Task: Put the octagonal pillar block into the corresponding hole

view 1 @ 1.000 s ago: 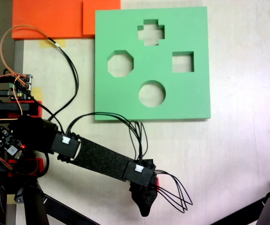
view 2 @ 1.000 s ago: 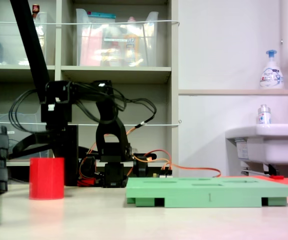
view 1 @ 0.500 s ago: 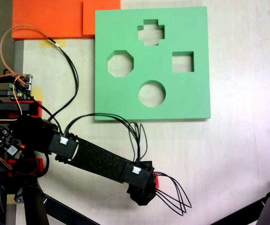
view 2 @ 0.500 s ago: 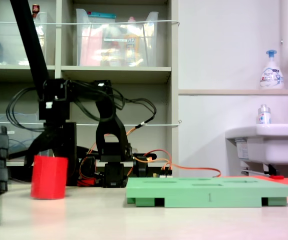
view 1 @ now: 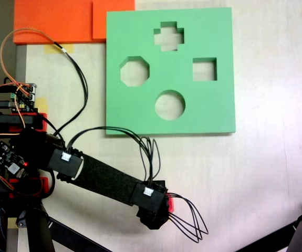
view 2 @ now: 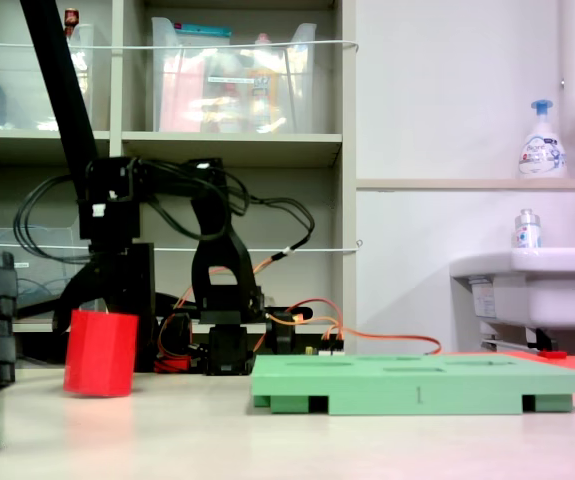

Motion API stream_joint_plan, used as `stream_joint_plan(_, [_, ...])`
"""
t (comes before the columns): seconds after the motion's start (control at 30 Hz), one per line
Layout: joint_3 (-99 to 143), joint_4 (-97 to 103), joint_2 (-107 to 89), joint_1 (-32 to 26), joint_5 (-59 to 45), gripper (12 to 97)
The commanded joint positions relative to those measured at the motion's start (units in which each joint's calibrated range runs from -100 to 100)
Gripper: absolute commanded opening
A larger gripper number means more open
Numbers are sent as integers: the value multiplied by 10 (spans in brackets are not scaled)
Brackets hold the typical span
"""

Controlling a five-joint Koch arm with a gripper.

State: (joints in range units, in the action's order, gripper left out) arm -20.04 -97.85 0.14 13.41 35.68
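Green board (view 1: 214, 110) lies flat, its octagonal hole (view 1: 135, 72) empty, well apart from me. My gripper (view 2: 102, 315) clamps the red block (view 2: 100, 353), tilted just off the table, ready to carry across.

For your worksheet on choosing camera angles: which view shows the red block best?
The low side-on fixed view: the red block shows nearly whole there, tilted, in front of the black arm. In the fixed view from above, the arm covers it, leaving a red sliver at the wrist's edge.
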Motion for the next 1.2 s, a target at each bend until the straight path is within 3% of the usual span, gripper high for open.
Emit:
stream_joint_plan(0.0, [-4,-22,-40,1,5,360])
stream_joint_plan(0.57, [-5,-22,-307,-59,65,323])
stream_joint_plan(1.17, [-64,-22,-338,-338,327,325])
